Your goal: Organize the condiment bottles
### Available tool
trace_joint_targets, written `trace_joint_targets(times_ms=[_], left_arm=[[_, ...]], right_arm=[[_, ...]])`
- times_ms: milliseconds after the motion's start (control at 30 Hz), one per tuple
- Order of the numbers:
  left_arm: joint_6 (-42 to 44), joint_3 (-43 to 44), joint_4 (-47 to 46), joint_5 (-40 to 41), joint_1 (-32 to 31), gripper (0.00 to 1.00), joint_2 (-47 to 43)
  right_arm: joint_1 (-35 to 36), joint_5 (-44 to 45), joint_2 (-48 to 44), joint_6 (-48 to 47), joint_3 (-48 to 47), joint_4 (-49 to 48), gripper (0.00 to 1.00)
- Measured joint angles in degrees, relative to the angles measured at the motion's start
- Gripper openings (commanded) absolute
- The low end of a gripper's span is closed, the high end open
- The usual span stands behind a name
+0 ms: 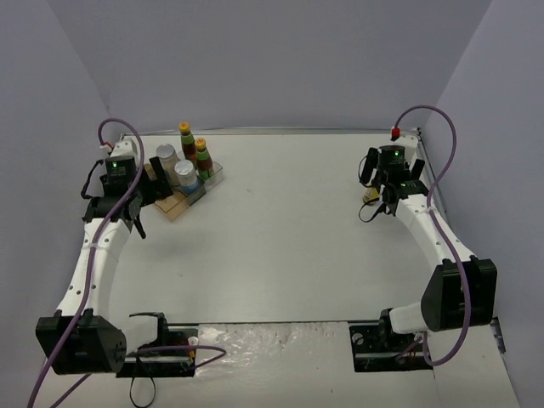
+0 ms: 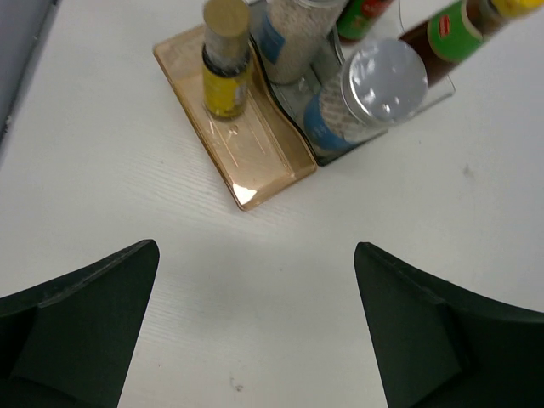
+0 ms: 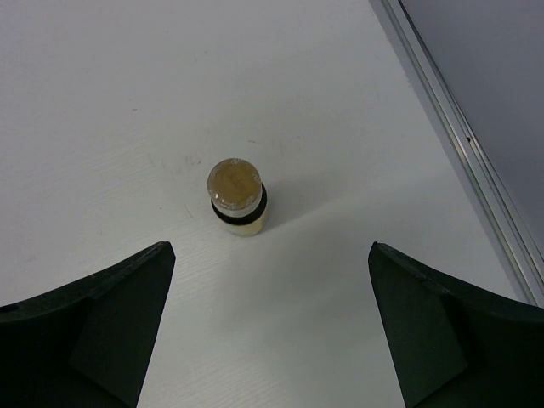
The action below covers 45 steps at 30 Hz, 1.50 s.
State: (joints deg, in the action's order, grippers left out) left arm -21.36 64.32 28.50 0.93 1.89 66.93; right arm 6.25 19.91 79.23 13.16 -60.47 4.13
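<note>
High rear camera, two wrist cameras facing down.
Left wrist hangs near the orange-tinted plastic tray (image 2: 255,153), right over a brown-capped yellowish bottle (image 3: 236,197); overhead shares both.

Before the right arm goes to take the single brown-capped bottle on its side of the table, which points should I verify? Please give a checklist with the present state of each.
1. Right gripper open and empty: ok, fingers spread wide.
2. Lone brown-capped bottle upright: ok, it stands cap up on the table.
3. Space around that bottle free: ok, nothing touches it.
4. Gripper height against the bottle's neck: cannot tell.
5. Room in the amber tray: ok, the second brown-capped bottle stands at its far end and the near part is bare.
6. Left gripper apart from the tray: ok, open and empty.
</note>
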Motion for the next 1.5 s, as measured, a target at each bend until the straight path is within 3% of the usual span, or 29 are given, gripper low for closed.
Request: trace_joint_targets(times_ms=[233, 433, 633, 667, 933, 1267, 1500], left_arm=[[1.41, -9.15, 2.08, -7.43, -7.83, 0.97, -6.58], [3.25, -17.25, 0.77, -10.36, -11.55, 0.97, -13.74], [4.5, -20.03, -0.95, -10.83, -11.58, 0.97, -18.36], [4.62, -20.11, -1.34, -10.84, -11.58, 0.97, -18.56], [4.83, -20.11, -3.36, -10.22, -11.58, 0.97, -17.9], [4.82, -20.11, -3.67, -9.46, -11.58, 0.97, -17.85], [4.82, -20.11, -4.04, -8.8, -11.57, 0.97, -18.12]], right_arm=[[-2.87, -2.94, 9.78, 0.17, -1.3, -5.66, 0.75], [-2.96, -5.78, 14.45, -1.25, -1.87, -10.71, 0.5], [-2.96, -8.14, 16.43, -3.18, -1.9, -14.15, 0.07], [-2.96, -8.5, 16.54, -3.43, -1.89, -14.57, 0.04], [0.81, -11.98, 15.7, -5.99, -0.24, -17.04, 0.0], [27.81, -21.27, 14.28, -9.01, -0.17, -15.55, 0.0], [37.63, -23.72, 17.41, -11.05, -4.44, -14.82, 0.01]])
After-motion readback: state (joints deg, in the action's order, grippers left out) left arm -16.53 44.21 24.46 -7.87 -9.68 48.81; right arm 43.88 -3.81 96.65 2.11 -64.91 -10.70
